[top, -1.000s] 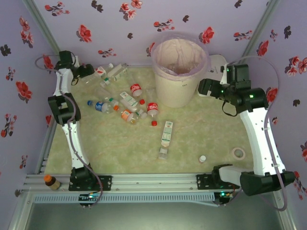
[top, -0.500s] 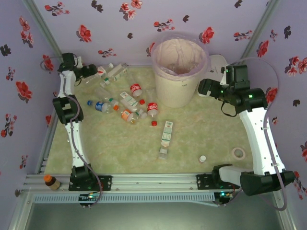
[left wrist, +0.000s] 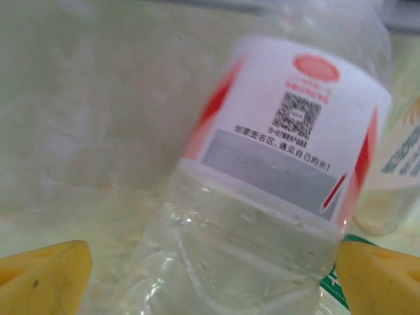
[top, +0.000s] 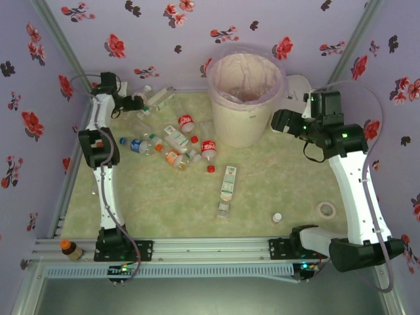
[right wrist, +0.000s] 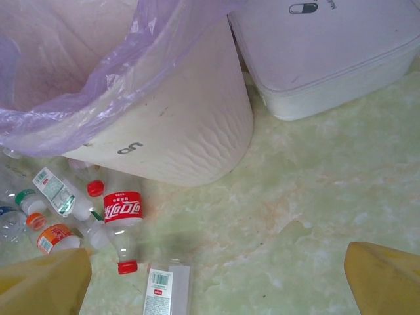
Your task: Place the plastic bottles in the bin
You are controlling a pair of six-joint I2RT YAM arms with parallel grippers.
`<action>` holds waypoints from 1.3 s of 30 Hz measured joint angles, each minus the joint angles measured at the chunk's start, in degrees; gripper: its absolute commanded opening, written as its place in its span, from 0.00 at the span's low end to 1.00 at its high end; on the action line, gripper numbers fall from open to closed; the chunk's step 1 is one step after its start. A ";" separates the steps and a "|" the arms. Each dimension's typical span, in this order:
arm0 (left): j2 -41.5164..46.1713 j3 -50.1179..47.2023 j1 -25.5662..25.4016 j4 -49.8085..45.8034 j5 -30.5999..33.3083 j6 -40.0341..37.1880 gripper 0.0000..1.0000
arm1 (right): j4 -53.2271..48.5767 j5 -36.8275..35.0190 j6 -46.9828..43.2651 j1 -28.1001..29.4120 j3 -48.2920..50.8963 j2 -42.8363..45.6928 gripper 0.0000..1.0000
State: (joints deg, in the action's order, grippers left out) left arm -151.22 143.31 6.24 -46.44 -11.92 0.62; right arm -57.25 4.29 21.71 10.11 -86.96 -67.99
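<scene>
Blurred tabletop (left wrist: 79,131) backs a bottle (left wrist: 262,197) cropped within the left pincer (left wrist: 211,279).

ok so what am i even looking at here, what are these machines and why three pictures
Two robot arms are bolted to the near edge of a table. One picture looks down on both; the other two come from a camera on each wrist, so the yellow tips at the bottom corners are that arm's own claw. On the table are small plastic bottles, a bag-lined bin, a white lidded box and a roll of tape. The left claw stands open on either side of a red-and-white labelled bottle, not gripping it. The right claw is open near the bin, holding nothing.
</scene>
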 measured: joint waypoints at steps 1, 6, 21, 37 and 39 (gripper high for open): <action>0.00 -0.37 -0.15 -0.46 0.20 -0.13 0.89 | -0.02 0.00 0.00 0.00 0.11 0.00 1.00; 0.02 -2.03 -0.28 -2.10 1.20 -1.09 0.78 | 0.02 0.00 0.00 0.00 0.37 0.17 0.99; 15.21 -15.56 -0.24 -0.83 3.93 -0.59 0.51 | 3.48 2.19 0.02 0.00 0.50 0.50 1.00; 64.50 -53.11 -13.38 23.85 -6.95 15.58 0.41 | 33.24 13.66 8.50 1.62 2.91 4.28 0.94; 69.05 -57.42 -18.97 26.60 -7.85 15.63 0.41 | 33.53 14.14 8.31 3.87 0.26 1.99 0.93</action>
State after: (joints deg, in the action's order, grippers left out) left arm -82.17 85.89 -12.73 -19.84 -19.77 16.25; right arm -23.73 18.44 30.02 13.98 -86.70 -66.00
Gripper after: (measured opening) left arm 0.525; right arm 0.940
